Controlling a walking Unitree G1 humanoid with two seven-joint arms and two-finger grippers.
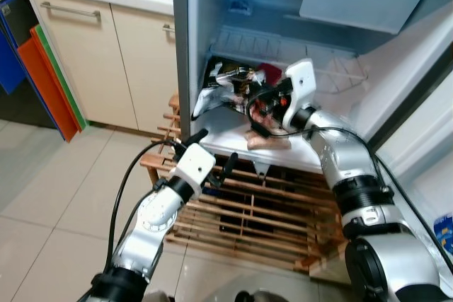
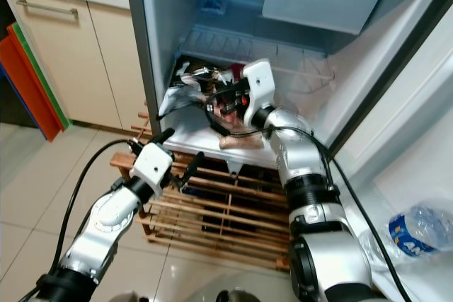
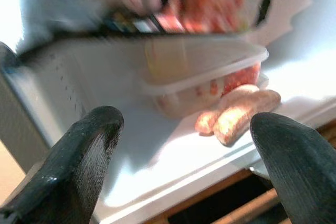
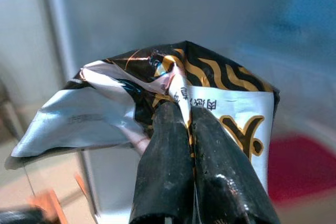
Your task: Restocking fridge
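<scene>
Inside the open grey fridge (image 1: 191, 47), the right hand (image 4: 181, 121) is clamped on a crumpled black-and-gold foil packet (image 4: 157, 87), its print legible from the wrist, while the left hand (image 3: 184, 145), fingers apart, faces blurred sausages (image 3: 236, 116)

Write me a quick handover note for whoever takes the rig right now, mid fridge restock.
Right gripper: shut on the black-and-gold foil packet, holding it inside the open fridge above the bottom shelf.
Left gripper: open, empty, hovering just outside the fridge's lower edge.
Already on the shelf: sausages and a clear lidded container.
Left: set the packet down, release, withdraw. A water bottle sits at the far right.
</scene>
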